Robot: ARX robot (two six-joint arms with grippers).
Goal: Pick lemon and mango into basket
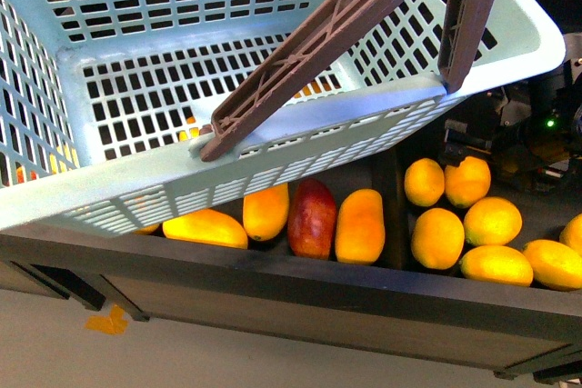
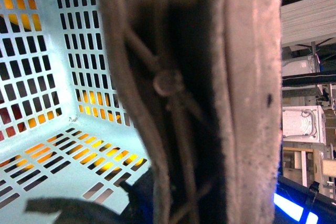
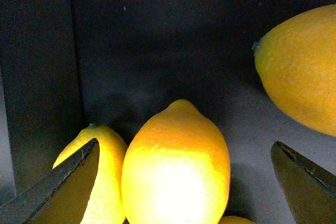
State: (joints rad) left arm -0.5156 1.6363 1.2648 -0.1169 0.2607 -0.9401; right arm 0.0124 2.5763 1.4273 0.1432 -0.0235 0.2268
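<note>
The light aqua basket (image 1: 227,88) hangs tilted over the left of the fruit shelf, its two brown handles (image 1: 318,43) raised. My left gripper (image 2: 173,198) is shut on a brown handle (image 2: 247,103), which hides its fingers; the basket's slotted inside (image 2: 52,51) shows beside it. Mangoes (image 1: 359,224), one of them red (image 1: 312,217), lie under the basket's rim. Lemons (image 1: 436,236) fill the right compartment. My right gripper (image 3: 184,182) is open low over one lemon (image 3: 176,166), with a finger (image 3: 63,187) on each side and apart from it.
A dark divider (image 1: 391,197) separates mangoes from lemons. The shelf's dark front lip (image 1: 273,288) runs across below the fruit. More lemons (image 3: 299,72) lie close to the right gripper, one (image 3: 107,177) partly behind a finger. A dark wall (image 3: 37,77) stands beside them.
</note>
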